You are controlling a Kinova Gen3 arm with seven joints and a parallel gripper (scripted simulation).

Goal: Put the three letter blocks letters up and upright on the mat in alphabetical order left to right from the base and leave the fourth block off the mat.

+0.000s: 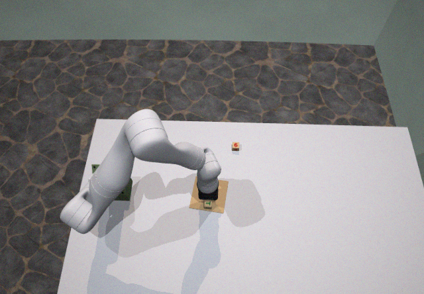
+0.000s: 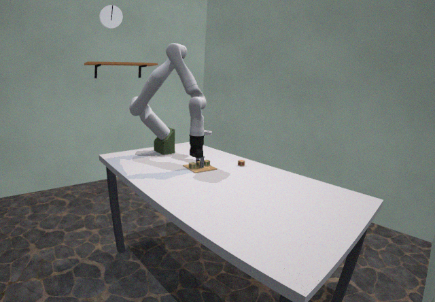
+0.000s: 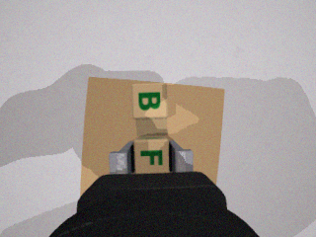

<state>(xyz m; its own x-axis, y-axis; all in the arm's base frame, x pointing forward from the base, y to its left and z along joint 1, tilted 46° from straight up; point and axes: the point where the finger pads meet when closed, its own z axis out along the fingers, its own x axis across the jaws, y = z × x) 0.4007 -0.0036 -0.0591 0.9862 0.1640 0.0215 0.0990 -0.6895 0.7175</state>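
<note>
Tan cardboard-coloured mat (image 3: 106, 118) lies near the middle of the wrist view, with the B block (image 3: 148, 101) on it and the F block (image 3: 152, 156) just below it in the frame, sitting between the fingers of the gripper (image 3: 152, 158). The claw stands at a middling width, matched to the block's sides, so whether it presses the F block or merely flanks it cannot be told. In the top view the T block (image 1: 207, 203) shows at the mat's lower edge, and the 6 block (image 1: 235, 146) rests on the table (image 1: 308, 198) well apart, toward the upper right. Risks, as I judge them: lifting away could drag or tilt the F block, nudge B, or shift the mat.
</note>
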